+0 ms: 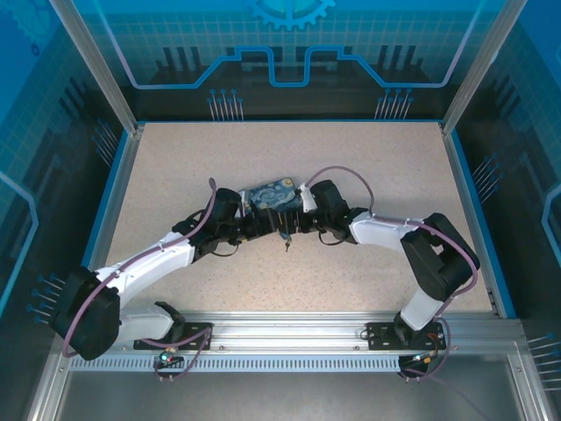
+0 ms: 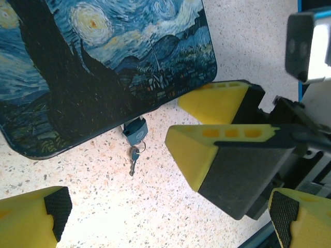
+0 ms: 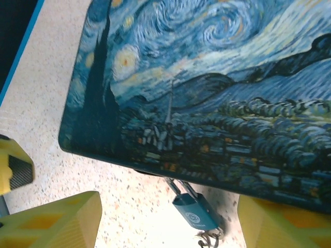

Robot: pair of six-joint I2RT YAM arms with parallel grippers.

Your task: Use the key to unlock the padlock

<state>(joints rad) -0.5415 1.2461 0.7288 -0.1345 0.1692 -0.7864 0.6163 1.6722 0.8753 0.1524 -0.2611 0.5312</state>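
Tabletop scene with a flat box (image 1: pixel 270 195) printed with a swirling starry-night painting, which is lying lid-up on the speckled table (image 1: pixel 377 167). The padlock (image 2: pixel 135 132), a small teal-blue body, is lying on the table just beside the box's long edge, with its shackle reaching in under that edge. The key (image 2: pixel 133 166), a thin dark metal piece, is resting at the padlock's end farthest from the box. It is touching the padlock through a small ring (image 2: pixel 136 152); whether its blade is seated in the keyway cannot be told. The left gripper (image 2: pixel 166 209) is hovering off that same edge of the box with its jaws spread as wide as they go and nothing between its yellow, black-padded fingers (image 2: pixel 26 222). The padlock and key are lying out in front of it, untouched. The right gripper (image 3: pixel 170 222) is approaching the box at the corner nearest the padlock, its jaws standing well apart and holding nothing. In the right wrist view the padlock is lying in the gap between this gripper's fingers, clear of both. In the left wrist view, one of the right gripper's yellow fingers is sitting right against the box's corner.
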